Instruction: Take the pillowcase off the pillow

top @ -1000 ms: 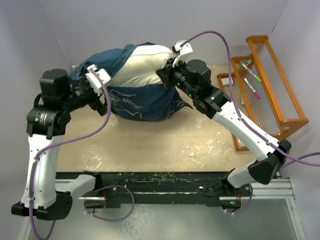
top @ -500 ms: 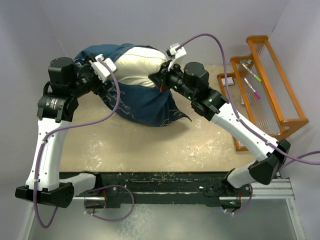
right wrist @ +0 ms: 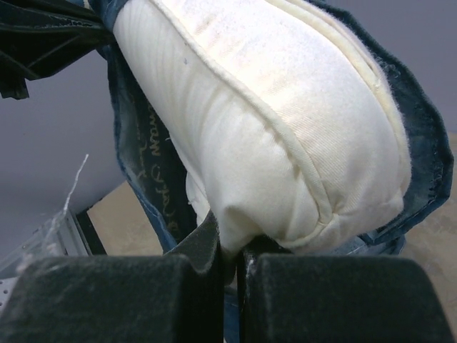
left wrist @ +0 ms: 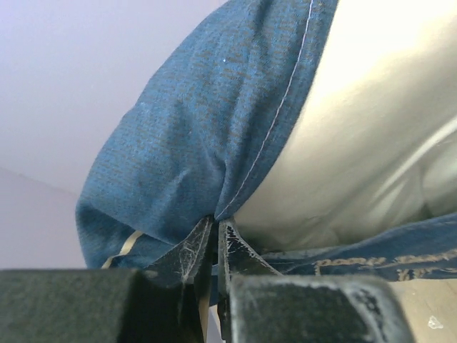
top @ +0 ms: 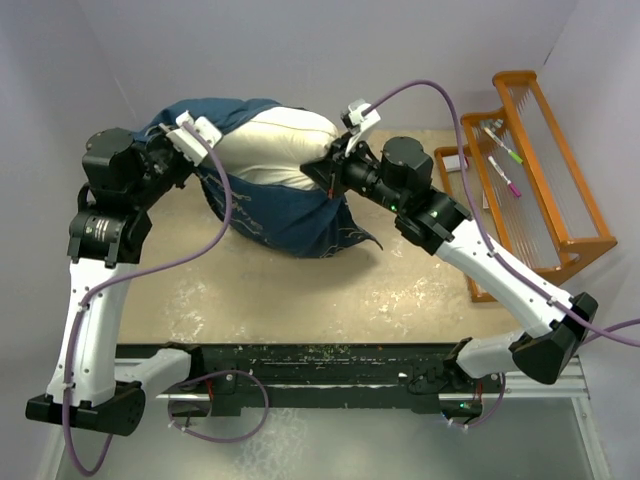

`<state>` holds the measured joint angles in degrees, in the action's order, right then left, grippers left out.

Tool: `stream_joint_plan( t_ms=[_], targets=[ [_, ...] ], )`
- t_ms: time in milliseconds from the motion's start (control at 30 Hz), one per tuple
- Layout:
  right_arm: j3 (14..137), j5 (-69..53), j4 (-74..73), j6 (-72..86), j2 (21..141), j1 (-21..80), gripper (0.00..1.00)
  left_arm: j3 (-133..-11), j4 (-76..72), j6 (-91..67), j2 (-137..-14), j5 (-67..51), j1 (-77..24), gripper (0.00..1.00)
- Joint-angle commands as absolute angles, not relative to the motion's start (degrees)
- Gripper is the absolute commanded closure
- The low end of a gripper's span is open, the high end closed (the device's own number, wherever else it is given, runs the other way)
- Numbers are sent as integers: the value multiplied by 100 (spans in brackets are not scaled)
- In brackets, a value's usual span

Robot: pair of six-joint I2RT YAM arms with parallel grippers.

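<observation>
The navy pillowcase (top: 285,210) with white script hangs off the cream pillow (top: 270,145), both lifted above the back of the table. My left gripper (top: 205,150) is shut on the pillowcase's hemmed edge (left wrist: 235,143) at the pillow's left end; the fabric bunches between the fingertips (left wrist: 216,227). My right gripper (top: 322,165) is shut on a pinch of the pillow (right wrist: 271,143) at its right corner, just below the seam. The pillowcase (right wrist: 146,171) droops under and behind the pillow, and about half the pillow is bare.
An orange wooden rack (top: 545,170) holding markers stands at the right edge of the table. The tan table surface (top: 320,290) stretches in front of the fabric. Purple cables loop off both wrists. Grey walls close in behind and at both sides.
My left gripper has closed onto the pillowcase's edge at the pillow's left end. The pillow and case stayed about where they were, and the right arm moved a little toward the front with its grip unchanged.
</observation>
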<state>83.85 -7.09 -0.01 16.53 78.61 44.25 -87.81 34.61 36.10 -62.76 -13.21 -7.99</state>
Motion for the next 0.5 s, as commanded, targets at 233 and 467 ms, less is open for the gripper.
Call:
stream_joint_plan(
  t_ms=[233,467],
  targets=[
    [8144,-1211,566,1599,7248,4458,100,-8659,2337,3505,-5994,-326,-782,100],
    [7728,-1634,598,1413,6972,4452,100,-8929,1422,2668,-5905,7,-781,100]
  ],
)
